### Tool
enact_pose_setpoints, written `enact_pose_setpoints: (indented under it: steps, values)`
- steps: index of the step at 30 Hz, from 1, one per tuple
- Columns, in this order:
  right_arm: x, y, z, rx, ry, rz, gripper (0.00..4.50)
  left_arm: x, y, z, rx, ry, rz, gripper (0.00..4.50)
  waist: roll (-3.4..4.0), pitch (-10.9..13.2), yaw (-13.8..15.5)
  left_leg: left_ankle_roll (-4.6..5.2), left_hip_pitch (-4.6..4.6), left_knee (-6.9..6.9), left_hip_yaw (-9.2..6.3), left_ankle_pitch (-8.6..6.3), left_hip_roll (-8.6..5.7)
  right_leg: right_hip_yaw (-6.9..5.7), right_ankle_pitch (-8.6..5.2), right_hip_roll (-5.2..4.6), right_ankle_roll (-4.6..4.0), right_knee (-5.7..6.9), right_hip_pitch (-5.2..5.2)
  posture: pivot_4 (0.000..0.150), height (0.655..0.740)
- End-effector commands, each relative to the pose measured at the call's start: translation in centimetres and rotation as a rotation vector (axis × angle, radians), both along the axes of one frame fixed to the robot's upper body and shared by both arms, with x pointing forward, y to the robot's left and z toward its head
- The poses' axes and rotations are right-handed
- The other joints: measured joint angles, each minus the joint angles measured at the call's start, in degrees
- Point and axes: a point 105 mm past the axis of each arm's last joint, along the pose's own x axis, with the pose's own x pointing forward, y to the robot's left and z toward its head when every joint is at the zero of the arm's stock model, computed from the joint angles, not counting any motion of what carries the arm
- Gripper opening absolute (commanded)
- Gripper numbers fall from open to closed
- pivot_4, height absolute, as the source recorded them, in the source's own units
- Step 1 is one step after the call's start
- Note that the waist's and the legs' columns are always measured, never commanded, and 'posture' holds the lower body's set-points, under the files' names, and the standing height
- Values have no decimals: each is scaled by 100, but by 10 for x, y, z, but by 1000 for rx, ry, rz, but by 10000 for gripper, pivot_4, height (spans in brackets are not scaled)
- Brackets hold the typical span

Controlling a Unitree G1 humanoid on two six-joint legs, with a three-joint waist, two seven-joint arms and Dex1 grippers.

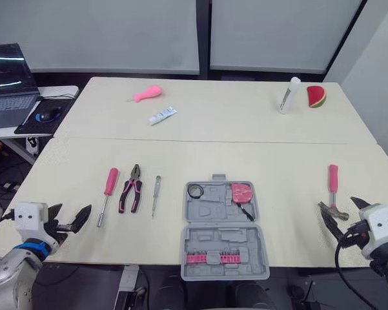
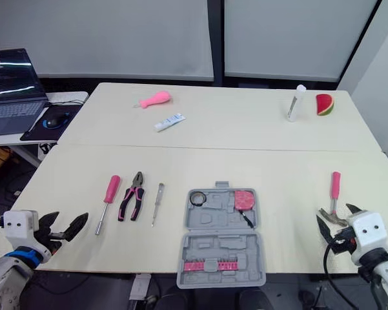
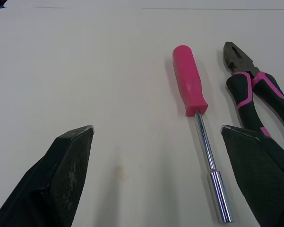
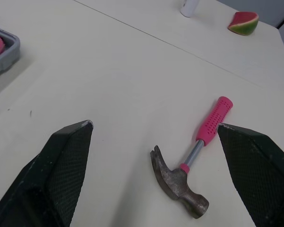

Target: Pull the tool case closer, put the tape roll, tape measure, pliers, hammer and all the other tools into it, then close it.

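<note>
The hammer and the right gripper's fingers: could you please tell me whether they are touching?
Apart. The right wrist view shows the hammer lying on the table between the open fingers of the right gripper, with bare table visible on both sides.

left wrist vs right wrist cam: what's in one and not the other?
Left wrist, not right wrist: the pink-handled nut driver lying between the left hand's fingers, and the pliers beside it.

Right wrist, not left wrist: the hammer ahead of the right hand, a corner of the grey tool case, and farther off the watermelon slice and the base of a white bottle.

Both: the cream table, and an open hand holding nothing.
</note>
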Motion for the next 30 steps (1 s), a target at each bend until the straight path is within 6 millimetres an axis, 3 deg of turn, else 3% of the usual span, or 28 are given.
enact_pose_setpoints:
  steps: [1,9,14,17,23,30]
  values:
    - [2,1,20,-12,-13,65,44573,-10,10,17,37,-29,17,45000,0,0,6,0,1,0,-1,0,2,0,0,1,0,0,0,1500,7400]
    - [-25,-33,6,-50,68,-49,44573,-35,-1,6,61,78,-114,45000,-8,-5,57,1,-3,-4,-10,-1,-4,-4,0,-2,0,-40,22,1500,7400]
    - [-27,-24,8,-95,81,14,44573,-40,-10,0,41,104,-139,45000,-3,-5,31,1,12,-10,-9,-1,-2,-3,0,-1,0,-42,35,1500,7400]
    - [-17,-3,23,-110,64,140,44573,-43,-15,-1,25,98,-104,45000,3,-1,-8,2,30,-11,-3,-1,-2,2,0,0,0,-43,50,1500,7400]
    - [-3,74,54,-155,108,582,44573,-39,-50,5,-19,65,-110,45000,-4,-3,-29,3,49,-18,-10,-2,0,-2,0,1,0,-77,88,1500,7400]
    - [9,127,71,-146,170,805,44573,-16,-69,16,21,16,-71,45000,-22,-4,92,5,34,-13,-18,-4,-8,-3,1,-1,-3,-94,90,1500,7400]
